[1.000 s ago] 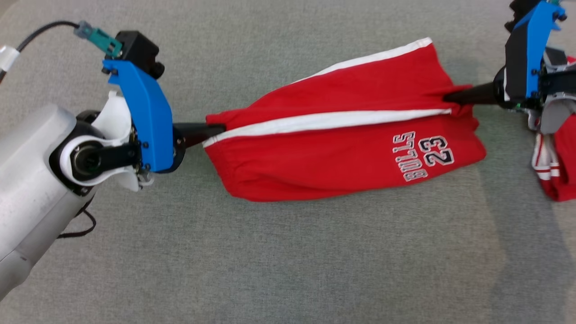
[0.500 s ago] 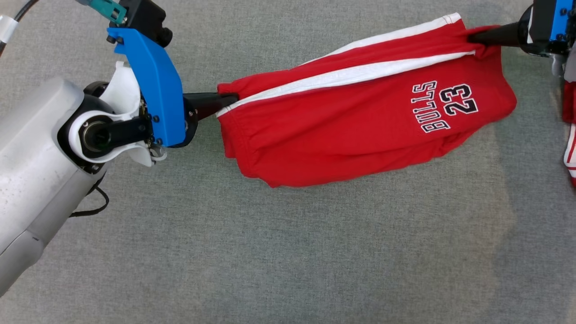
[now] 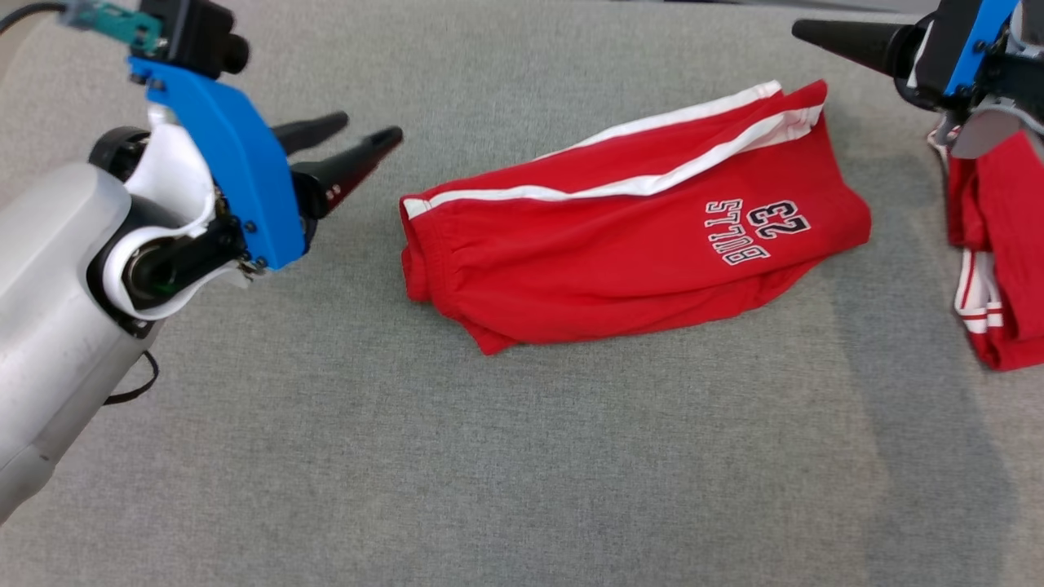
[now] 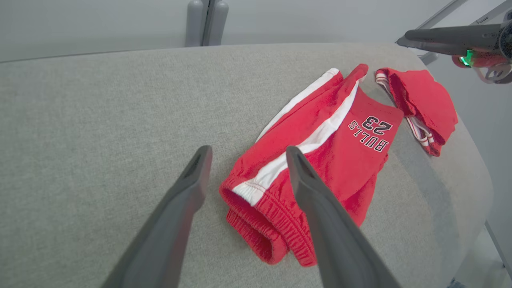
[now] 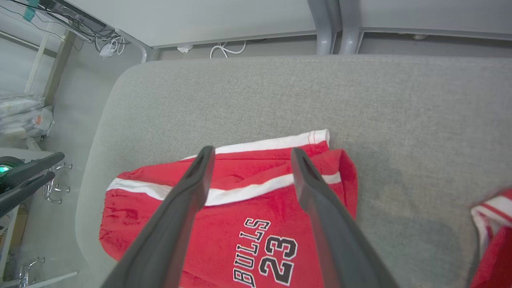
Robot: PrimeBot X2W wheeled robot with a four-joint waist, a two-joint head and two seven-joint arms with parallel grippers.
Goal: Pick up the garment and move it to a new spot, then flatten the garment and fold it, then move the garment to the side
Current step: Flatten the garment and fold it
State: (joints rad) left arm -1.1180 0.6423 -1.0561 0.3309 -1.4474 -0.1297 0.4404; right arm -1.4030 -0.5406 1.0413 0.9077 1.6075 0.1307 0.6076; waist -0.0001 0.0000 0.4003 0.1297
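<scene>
Beyond red shorts, right-wrist view, white cables; left pincer, right pincer agape.

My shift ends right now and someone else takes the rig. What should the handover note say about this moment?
Left gripper: open, holding nothing, beside the waistband end of the red shorts.
Right gripper: open, holding nothing, above the leg-hem end.
Shorts: lying on the grey padded surface, legs doubled together, rumpled. A second red garment lies at the robot's right.
Done: a second ago both grippers held the shorts stretched; they have let go.
Left: flatten, fold, move aside.
</scene>
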